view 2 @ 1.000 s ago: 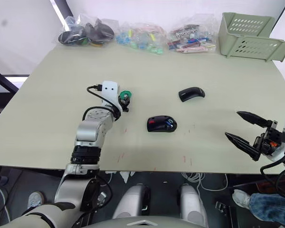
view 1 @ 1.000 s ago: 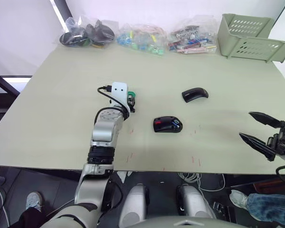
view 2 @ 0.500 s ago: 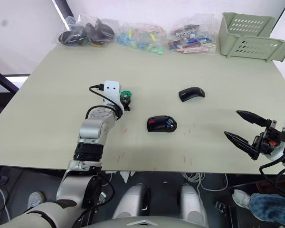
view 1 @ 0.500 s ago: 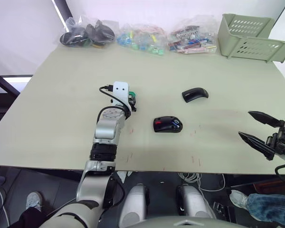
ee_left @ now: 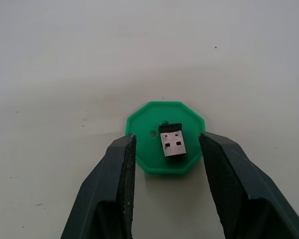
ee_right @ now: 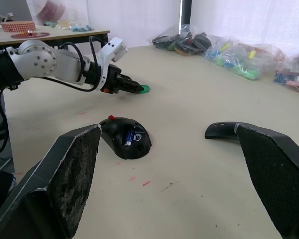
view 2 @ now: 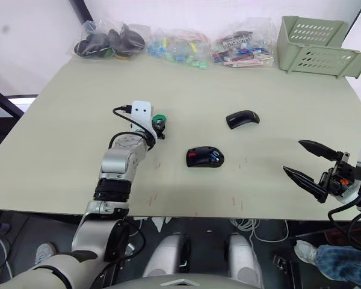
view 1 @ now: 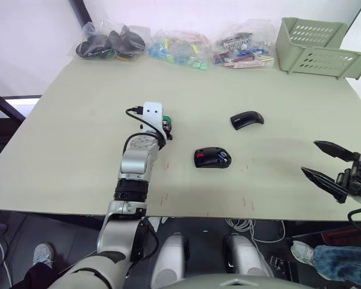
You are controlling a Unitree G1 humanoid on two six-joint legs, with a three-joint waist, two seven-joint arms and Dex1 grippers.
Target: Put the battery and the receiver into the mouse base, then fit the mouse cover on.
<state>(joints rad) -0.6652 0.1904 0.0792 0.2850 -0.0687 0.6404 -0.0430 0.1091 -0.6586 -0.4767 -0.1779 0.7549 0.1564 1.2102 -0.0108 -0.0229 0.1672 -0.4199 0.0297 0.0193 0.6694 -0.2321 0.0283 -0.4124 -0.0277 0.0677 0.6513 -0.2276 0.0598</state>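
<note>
My left gripper is open, one finger on each side of the receiver. The receiver lies on the green disc, pointing along my fingers. My right gripper waits wide open and empty, far away.

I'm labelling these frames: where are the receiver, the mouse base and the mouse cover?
receiver (ee_left: 172, 142), left wrist view, on its metal plug face.
mouse base (view 1: 212, 158), left eye view, middle of its body.
mouse cover (view 1: 246, 119), left eye view, middle of the shell.
</note>
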